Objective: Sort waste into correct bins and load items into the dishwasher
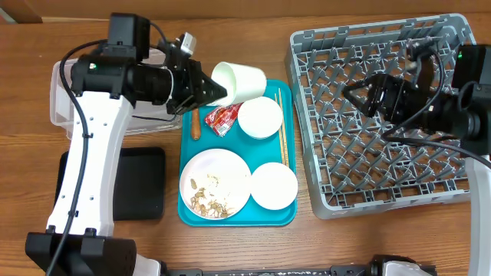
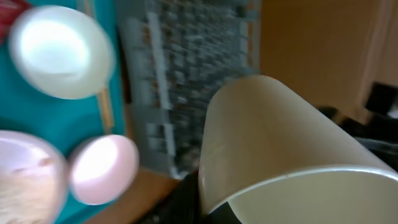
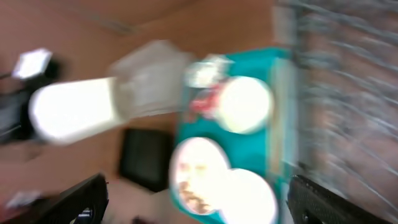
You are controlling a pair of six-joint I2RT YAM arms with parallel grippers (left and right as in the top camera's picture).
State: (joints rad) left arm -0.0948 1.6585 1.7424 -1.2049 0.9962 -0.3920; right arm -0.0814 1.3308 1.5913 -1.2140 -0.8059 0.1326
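My left gripper (image 1: pixel 215 90) is shut on the small white cup (image 1: pixel 238 80), holding it tipped on its side above the far end of the teal tray (image 1: pixel 189 157); the cup fills the lower right of the left wrist view (image 2: pixel 280 143). On the tray lie the red wrapper (image 1: pixel 221 117), the orange stick (image 1: pixel 196 127), a white bowl (image 1: pixel 260 116), a pinkish bowl (image 1: pixel 274 185), the chopsticks (image 1: pixel 282 134) and the plate (image 1: pixel 215 183) with rice and brown scraps. My right gripper (image 1: pixel 354 96) is open and empty above the grey dish rack (image 1: pixel 383 165). A crumpled white napkin shows at the tray's far end.
The clear tub (image 1: pixel 57 92) stands at the left, mostly hidden by my left arm. The black tray (image 1: pixel 142 184) lies in front of it, left of the teal tray. The right wrist view is blurred and shows the plate (image 3: pixel 196 165) and the bowls.
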